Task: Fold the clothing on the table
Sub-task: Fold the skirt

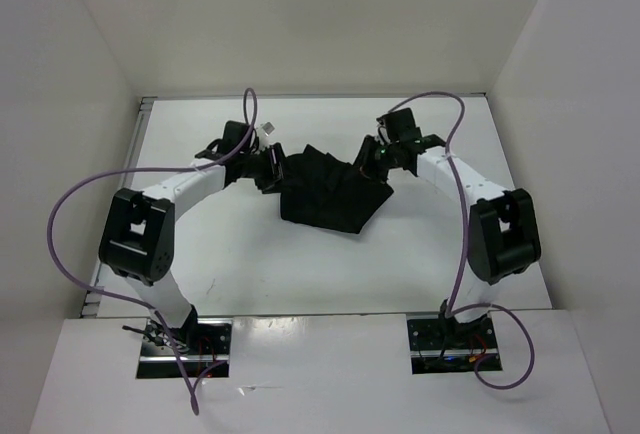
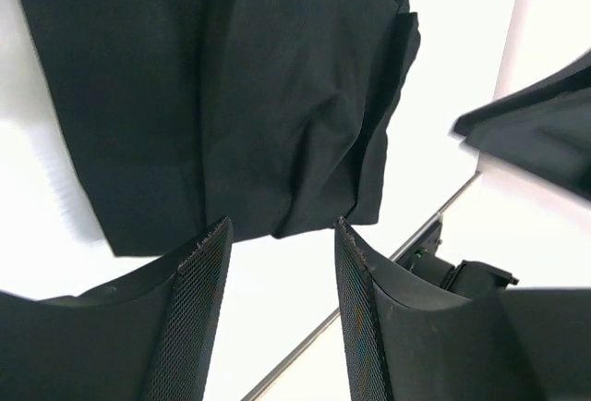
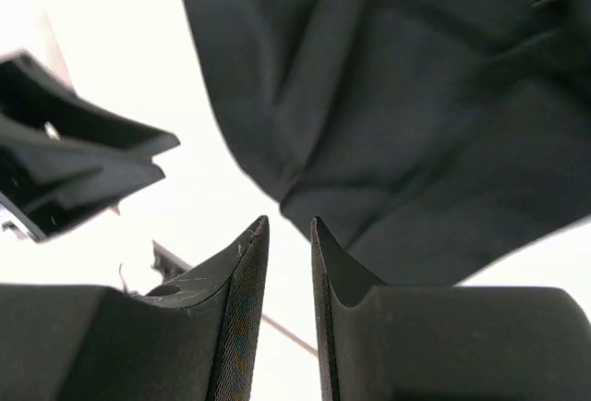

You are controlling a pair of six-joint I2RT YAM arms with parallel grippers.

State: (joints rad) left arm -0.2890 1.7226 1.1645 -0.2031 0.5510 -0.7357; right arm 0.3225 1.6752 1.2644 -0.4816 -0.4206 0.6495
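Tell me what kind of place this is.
Probably a robotics lab test cell: a white table boxed in by plain white walls, two robot arms bolted at its near edge, one black garment on it.

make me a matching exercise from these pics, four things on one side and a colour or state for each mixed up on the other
Things:
1 clothing
2 table
3 left hand
4 right hand

States:
a white and flat
b fingers a narrow gap apart, nothing between
c black and bunched
d fingers wide apart, nothing between

Pairs: 1-c; 2-a; 3-d; 4-b
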